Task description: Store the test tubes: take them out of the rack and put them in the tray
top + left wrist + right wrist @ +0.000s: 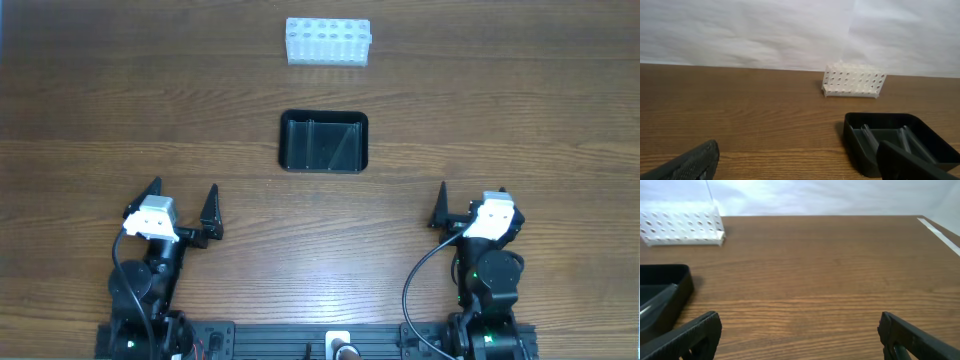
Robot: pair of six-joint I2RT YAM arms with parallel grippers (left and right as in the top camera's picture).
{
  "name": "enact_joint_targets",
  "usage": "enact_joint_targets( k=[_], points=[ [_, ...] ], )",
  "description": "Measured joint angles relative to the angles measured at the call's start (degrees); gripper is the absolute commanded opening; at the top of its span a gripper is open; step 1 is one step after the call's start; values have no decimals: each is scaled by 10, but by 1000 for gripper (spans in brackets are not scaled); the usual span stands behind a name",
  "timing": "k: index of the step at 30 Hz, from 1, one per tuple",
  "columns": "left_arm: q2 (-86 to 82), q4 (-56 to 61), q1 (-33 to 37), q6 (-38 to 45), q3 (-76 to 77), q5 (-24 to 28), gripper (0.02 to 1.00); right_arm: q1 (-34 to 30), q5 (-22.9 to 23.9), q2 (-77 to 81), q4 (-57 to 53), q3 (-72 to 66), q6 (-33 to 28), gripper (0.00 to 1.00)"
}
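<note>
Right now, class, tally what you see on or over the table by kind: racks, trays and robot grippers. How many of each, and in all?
Racks: 1, the white rack
Trays: 1, the black tray
Grippers: 2, the left gripper and the right gripper, both open
Total: 4

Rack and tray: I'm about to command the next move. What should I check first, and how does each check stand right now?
1. Left pincer open and empty: ok.
2. Right pincer open and empty: ok.
3. Tray flat on the table, between the arms and the rack: ok.
4. Tubes lying inside the tray: ok.
5. Rack upright: ok.
6. Rack emptied of tubes: ok.
</note>
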Motion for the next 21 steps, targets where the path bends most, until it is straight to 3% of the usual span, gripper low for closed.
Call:
enact_joint_targets(
  k=[21],
  points=[
    [0, 0, 0, 0, 0, 0, 998, -3, -4, -58, 1, 0, -27, 991]
  ],
)
